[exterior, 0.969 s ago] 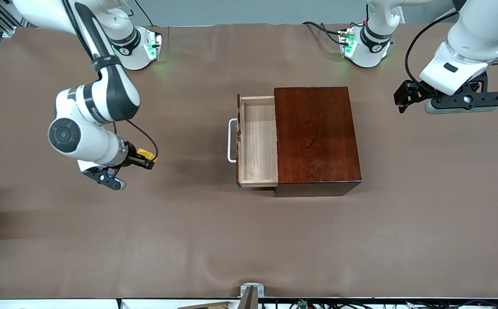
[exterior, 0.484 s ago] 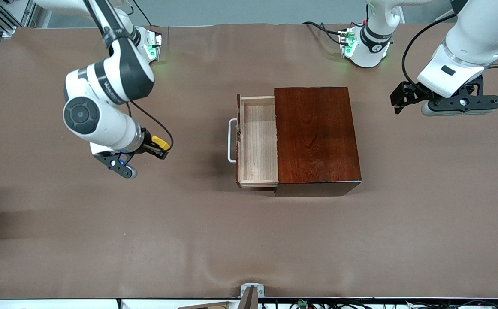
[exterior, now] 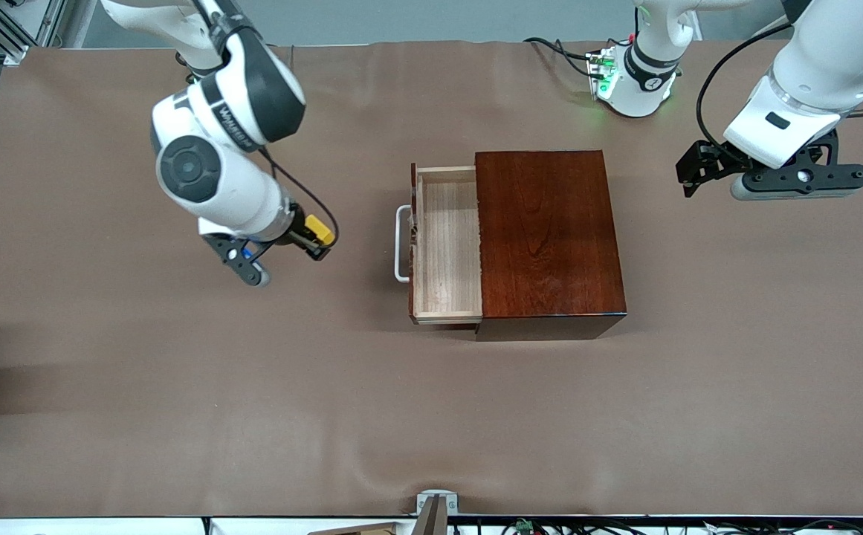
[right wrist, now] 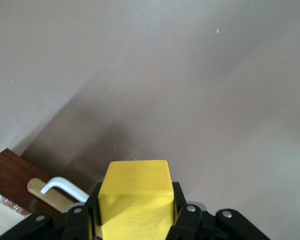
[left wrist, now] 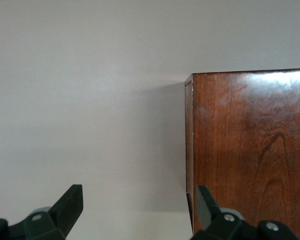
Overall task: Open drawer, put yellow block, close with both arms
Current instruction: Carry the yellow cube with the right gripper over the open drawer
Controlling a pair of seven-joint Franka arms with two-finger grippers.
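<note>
We see the right gripper [exterior: 317,239] up over bare table toward the right arm's end, jaws clamped on the yellow block [exterior: 320,228]. In the right wrist view the block [right wrist: 135,198] sits squarely between the black fingers [right wrist: 187,220], with the white handle [right wrist: 64,186] and a corner of the drawer front past it.

The drawer [exterior: 447,245] is pulled out of the mahogany box [exterior: 548,241] toward the right arm's end, pale wood tray open to the top. We see nothing inside it. Its white handle [exterior: 401,244] faces the right gripper. Between block and drawer we see only brown table cover [exterior: 178,416].

The left gripper [exterior: 687,172] waits in the air over the table toward the left arm's end, beside the box but apart from it. Left wrist view: fingers [left wrist: 70,205] spread wide, nothing between them, box [left wrist: 250,150] edge just ahead.

Cables [exterior: 557,49] lie near the left arm's base.
</note>
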